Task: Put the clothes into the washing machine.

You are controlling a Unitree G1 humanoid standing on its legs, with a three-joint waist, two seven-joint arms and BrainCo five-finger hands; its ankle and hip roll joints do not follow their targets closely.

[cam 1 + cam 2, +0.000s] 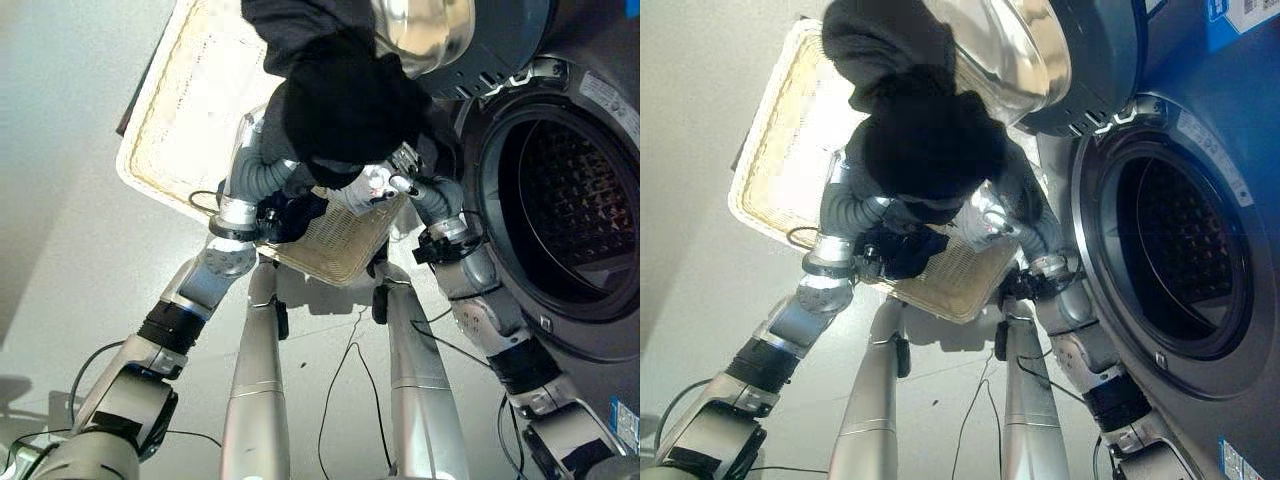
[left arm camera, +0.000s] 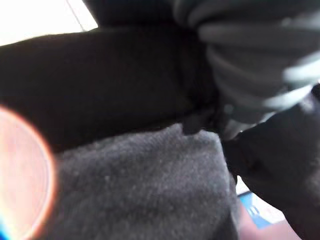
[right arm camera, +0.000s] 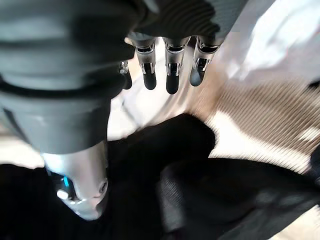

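black clothes (image 1: 345, 105) bundled above wicker basket (image 1: 190, 110), left of open washer drum (image 1: 560, 205) | left hand (image 1: 290, 215) under bundle, fingers state unclear | right hand (image 3: 165, 65) fingers straight, apart

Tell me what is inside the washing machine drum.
Through the open washing machine door, the drum shows bare perforated metal wall, no clothes visible. Its near lower part is hidden by the rim. The dark clothes hang above the basket, outside.
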